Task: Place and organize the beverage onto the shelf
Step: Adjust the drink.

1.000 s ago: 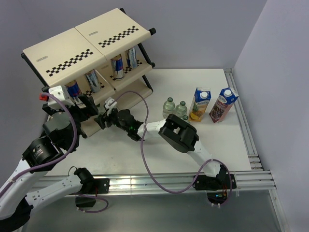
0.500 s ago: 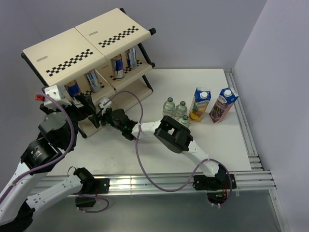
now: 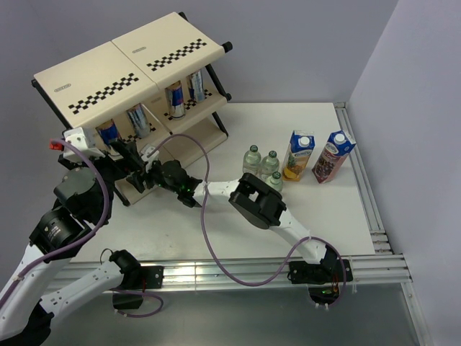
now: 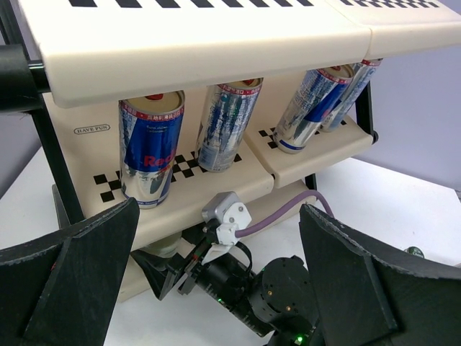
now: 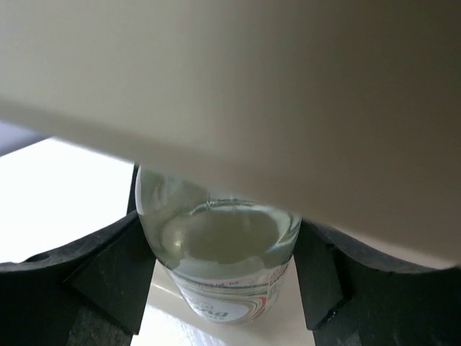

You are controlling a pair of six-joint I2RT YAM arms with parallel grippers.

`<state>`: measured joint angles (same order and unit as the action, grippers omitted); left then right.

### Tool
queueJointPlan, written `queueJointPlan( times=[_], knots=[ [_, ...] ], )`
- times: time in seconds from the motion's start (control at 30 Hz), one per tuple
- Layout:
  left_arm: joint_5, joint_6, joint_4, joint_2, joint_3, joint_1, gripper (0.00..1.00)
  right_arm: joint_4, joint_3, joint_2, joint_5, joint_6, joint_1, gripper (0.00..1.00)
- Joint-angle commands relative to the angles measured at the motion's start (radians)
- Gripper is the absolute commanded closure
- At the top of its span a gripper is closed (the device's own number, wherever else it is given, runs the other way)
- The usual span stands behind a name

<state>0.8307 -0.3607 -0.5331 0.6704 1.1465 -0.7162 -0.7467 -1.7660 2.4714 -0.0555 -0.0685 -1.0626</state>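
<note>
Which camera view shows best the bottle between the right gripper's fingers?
The right wrist view: the bottle fills the middle, between both fingers, under the shelf. In the top external and left wrist views, the right gripper and shelf hide it.

Tight under the cream panel of the shelf [image 3: 130, 65] for the bottle [image 5: 216, 252] on the bottom tier. Blocked along the middle tier by four cans [image 4: 151, 155], perhaps one slim gap mid-row. Wide open over the table [image 3: 324, 216] before the cartons [image 3: 299, 155].
</note>
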Motion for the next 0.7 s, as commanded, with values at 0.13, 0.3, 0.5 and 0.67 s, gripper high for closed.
queueJointPlan(
  times=[0.13, 0.3, 0.5, 0.67],
  knots=[
    [-0.028, 0.0, 0.039, -0.015, 0.002, 0.011, 0.0, -0.244, -0.041, -0.028, -0.153, 0.039, -0.002, 1.0],
    [-0.036, -0.004, 0.035, -0.022, 0.007, 0.011, 0.01, -0.238, -0.052, -0.019, -0.164, 0.029, 0.001, 1.0],
    [-0.05, -0.017, 0.022, -0.022, 0.016, 0.011, 0.01, -0.206, -0.092, -0.006, -0.168, -0.005, 0.012, 0.95],
    [-0.056, -0.017, 0.022, -0.022, 0.024, 0.009, 0.0, -0.198, -0.101, -0.002, -0.193, -0.007, 0.019, 0.86]
  ],
)
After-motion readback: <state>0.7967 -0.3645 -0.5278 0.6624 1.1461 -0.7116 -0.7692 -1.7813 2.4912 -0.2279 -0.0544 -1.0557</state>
